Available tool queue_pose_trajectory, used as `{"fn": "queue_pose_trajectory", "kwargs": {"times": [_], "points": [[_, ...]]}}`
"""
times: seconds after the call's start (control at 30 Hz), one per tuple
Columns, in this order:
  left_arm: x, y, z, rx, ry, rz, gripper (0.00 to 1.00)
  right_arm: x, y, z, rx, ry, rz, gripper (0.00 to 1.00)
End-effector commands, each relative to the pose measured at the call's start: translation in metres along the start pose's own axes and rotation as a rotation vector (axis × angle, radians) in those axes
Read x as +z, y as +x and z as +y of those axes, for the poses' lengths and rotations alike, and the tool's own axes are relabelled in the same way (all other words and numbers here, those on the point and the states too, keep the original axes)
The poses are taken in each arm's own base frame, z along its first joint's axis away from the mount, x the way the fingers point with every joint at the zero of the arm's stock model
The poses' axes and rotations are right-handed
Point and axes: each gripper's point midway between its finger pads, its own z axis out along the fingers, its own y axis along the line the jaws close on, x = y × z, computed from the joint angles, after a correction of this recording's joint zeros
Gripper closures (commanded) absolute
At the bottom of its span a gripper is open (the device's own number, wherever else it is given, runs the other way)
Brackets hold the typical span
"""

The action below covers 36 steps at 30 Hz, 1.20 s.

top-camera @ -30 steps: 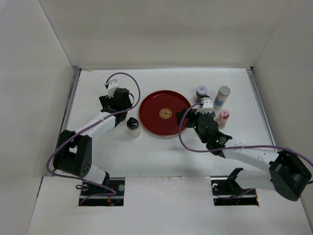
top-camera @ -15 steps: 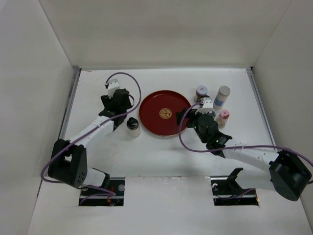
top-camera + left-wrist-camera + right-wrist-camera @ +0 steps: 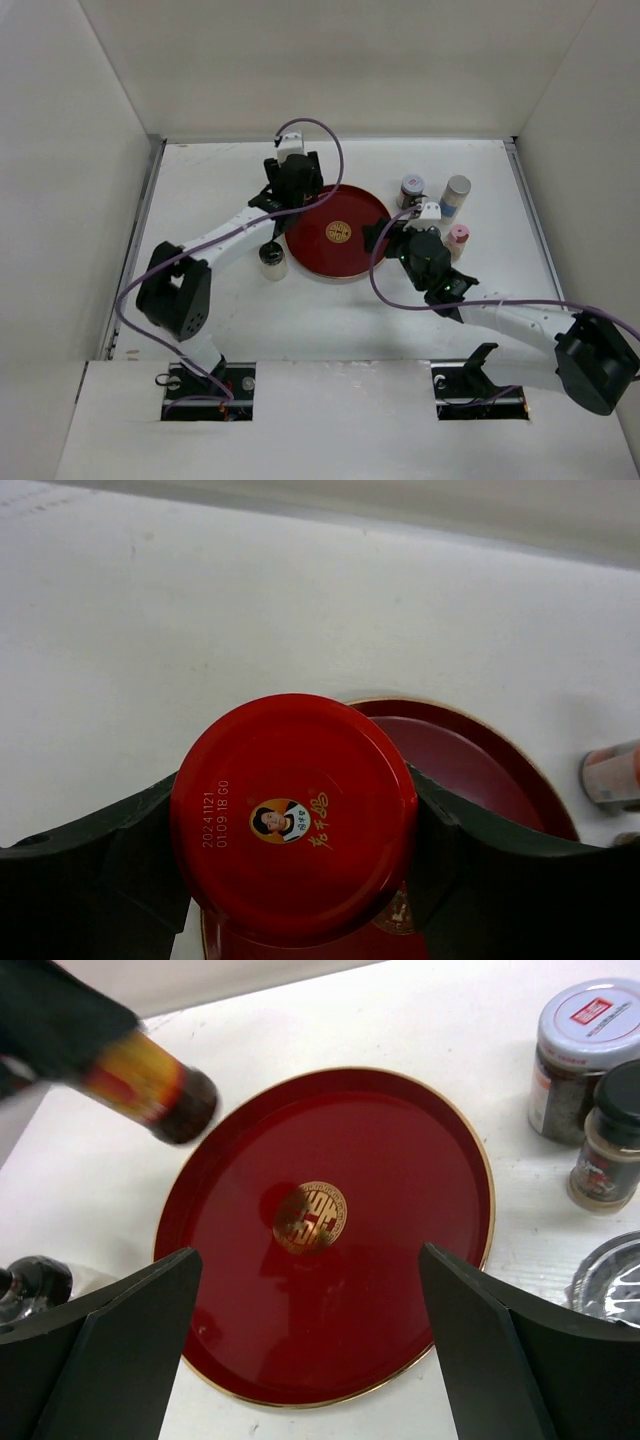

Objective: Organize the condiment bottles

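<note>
Red and glossy, a flat round cap tops the cylindrical red-capped jar (image 3: pixel 293 818), which is clamped between the dark fingers of the left end effector (image 3: pixel 290 186). The jar's long axis slants, cap toward the wrist, dark base pointing down at the smooth round red tray (image 3: pixel 400 1160) just beneath. The right end effector (image 3: pixel 305 1345) hangs over the tray with fingers spread wide. To its right on the tabletop (image 3: pixel 300 600) stand a white-capped jar (image 3: pixel 580 1055) and a black-capped shaker (image 3: pixel 608 1138).

Between the fingers (image 3: pixel 110 1350) of the right gripper (image 3: pixel 308 1252) the bare tray (image 3: pixel 400 1140) is left open. Ahead of one fingertip a held jar (image 3: pixel 150 1085) is hung over the far rim. Outside that finger a bottle (image 3: pixel 35 1282) is stood; outside the other, passage is blocked by a white-lidded jar (image 3: pixel 590 1045) and a shaker (image 3: pixel 610 1145).
</note>
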Motion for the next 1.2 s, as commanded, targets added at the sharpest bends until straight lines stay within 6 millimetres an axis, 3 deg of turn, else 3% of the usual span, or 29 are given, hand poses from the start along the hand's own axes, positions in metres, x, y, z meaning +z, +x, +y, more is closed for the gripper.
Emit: {"fn": "queue_pose_trajectory", "kwargs": {"times": [0.0, 0.27, 0.33, 0.4, 0.47, 0.57, 0.6, 0.67, 0.73, 0.83, 0.9, 1.0, 1.17], "points": [[0.011, -0.041, -0.035, -0.068, 0.085, -0.109, 0.68, -0.001, -0.023, 0.006, 0.057, -0.030, -0.074, 0.04], [0.035, 0.008, -0.046, -0.012, 0.071, -0.032, 0.63, -0.002, -0.024, 0.002, 0.061, -0.018, -0.081, 0.03], [0.036, 0.018, -0.045, -0.002, 0.059, -0.023, 0.54, -0.002, -0.024, -0.001, 0.059, -0.009, -0.080, 0.04], [0.032, 0.023, -0.043, 0.006, 0.051, -0.024, 0.39, -0.002, -0.026, -0.002, 0.059, -0.002, -0.082, 0.06], [0.025, 0.024, -0.041, 0.001, 0.047, -0.037, 0.25, -0.004, -0.029, -0.003, 0.060, 0.002, -0.091, 0.18], [0.006, 0.011, -0.037, -0.032, 0.061, -0.092, 0.11, -0.010, -0.039, -0.006, 0.060, 0.020, -0.108, 0.56], [-0.002, 0.005, -0.037, -0.049, 0.073, -0.115, 0.07, -0.012, -0.042, -0.009, 0.059, 0.032, -0.110, 0.62], [-0.017, -0.012, -0.035, -0.093, 0.099, -0.173, 0.02, -0.018, -0.053, -0.015, 0.058, 0.067, -0.120, 0.65], [-0.033, -0.030, -0.032, -0.140, 0.131, -0.229, 0.00, -0.023, -0.065, -0.029, 0.051, 0.129, -0.138, 0.56], [-0.059, -0.052, -0.023, -0.201, 0.165, -0.305, 0.00, -0.032, -0.076, -0.058, 0.021, 0.254, -0.144, 0.20], [-0.079, -0.059, -0.014, -0.256, 0.190, -0.349, 0.00, -0.038, -0.074, -0.078, -0.007, 0.338, -0.120, 0.09], [-0.109, -0.060, 0.009, -0.329, 0.201, -0.409, 0.00, -0.039, -0.061, -0.105, -0.069, 0.441, -0.057, 0.03], [-0.136, -0.028, 0.060, -0.403, 0.139, -0.417, 0.12, -0.032, -0.041, -0.135, -0.122, 0.535, 0.035, 0.00]]}}
